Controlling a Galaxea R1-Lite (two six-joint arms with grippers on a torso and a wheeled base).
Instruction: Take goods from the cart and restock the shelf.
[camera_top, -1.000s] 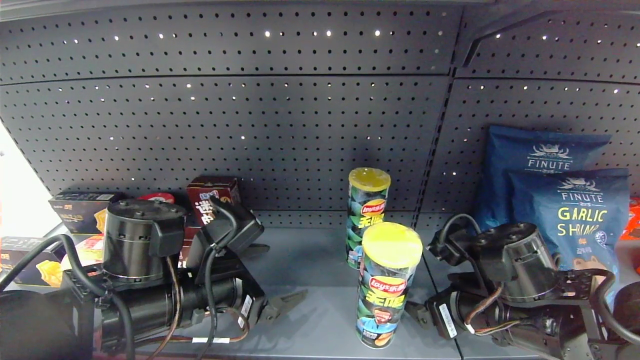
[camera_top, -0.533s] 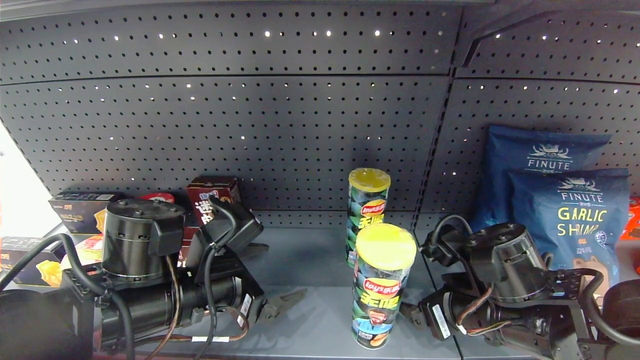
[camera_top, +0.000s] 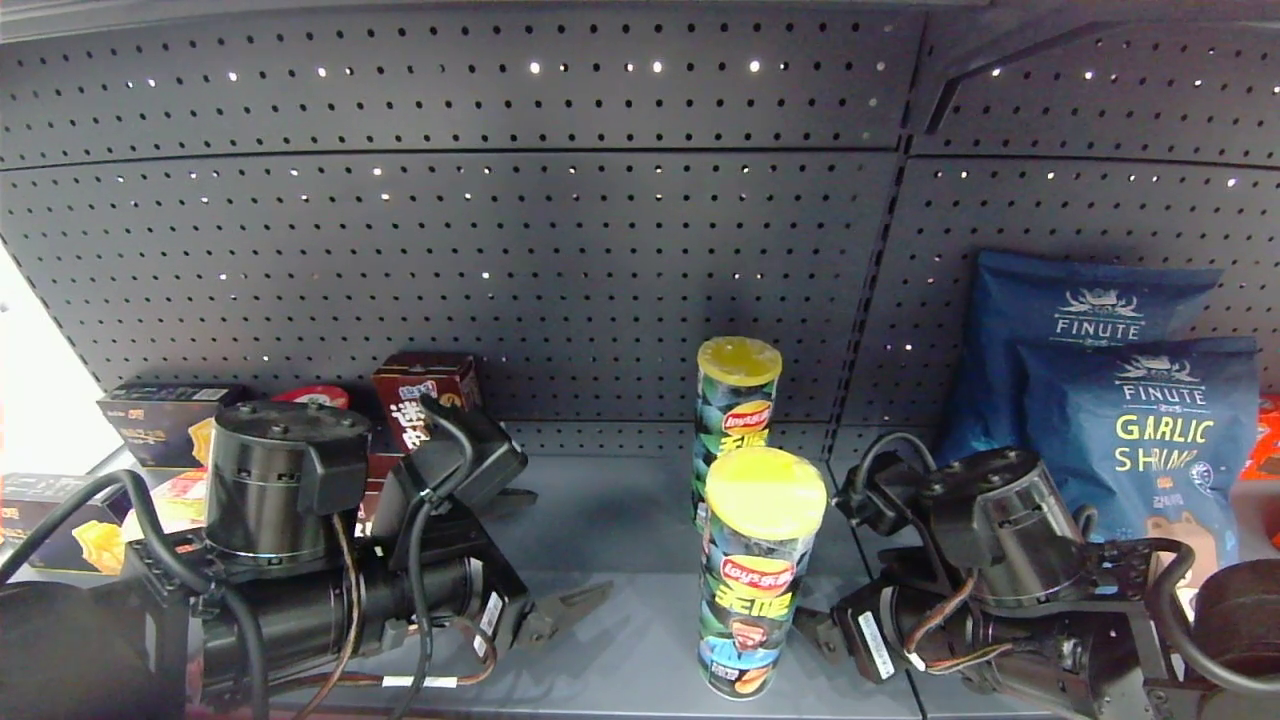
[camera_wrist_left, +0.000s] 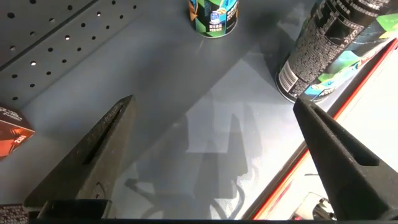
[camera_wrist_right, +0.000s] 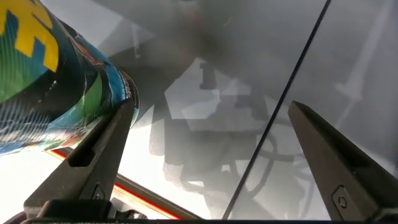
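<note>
Right hand (camera_top: 812, 632) is low over the shelf (camera_top: 620, 530), jaws spread wide, gripping nothing. Its near tip is just beside the foot of the front can (camera_top: 762, 570), at the can's 3 o'clock. Whether it touches the can, I cannot tell.

The front can stands upright, yellow lid up, close to the shelf's front edge. The rear can (camera_top: 737, 420) stands at its 12 o'clock, also upright, near the pegboard (camera_top: 500, 250).

Over at the front can's 9 o'clock, well apart, the left hand (camera_top: 575, 603) hangs just above the shelf. Its jaws are wide open too, with only bare shelf between them.

Blue bags (camera_top: 1135, 430) lean against the back at 3 o'clock, beyond the right arm. Boxes (camera_top: 425, 395) are stacked at 9 o'clock, behind the left arm.
</note>
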